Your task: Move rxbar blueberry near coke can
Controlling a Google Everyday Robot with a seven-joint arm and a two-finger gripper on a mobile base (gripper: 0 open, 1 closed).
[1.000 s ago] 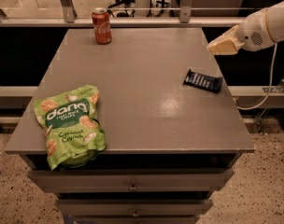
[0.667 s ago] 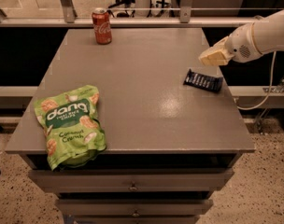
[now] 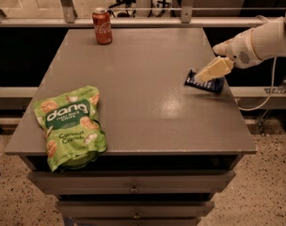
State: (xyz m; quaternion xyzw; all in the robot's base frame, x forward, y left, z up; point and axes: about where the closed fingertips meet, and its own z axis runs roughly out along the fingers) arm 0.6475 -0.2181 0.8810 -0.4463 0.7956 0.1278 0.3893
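Camera view: the gripper (image 3: 202,75) hangs over the rxbar blueberry (image 3: 213,85) at the tabletop's (image 3: 147,79) right edge, far from the coke can (image 3: 102,26); the jaws are fully open, so I'd descend squarely.

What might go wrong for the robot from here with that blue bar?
The gripper is right over the rxbar blueberry, which lies close to the right edge of the table; a clumsy touch might push it off. The coke can stands upright by the far edge, so setting the bar beside it might tip it.
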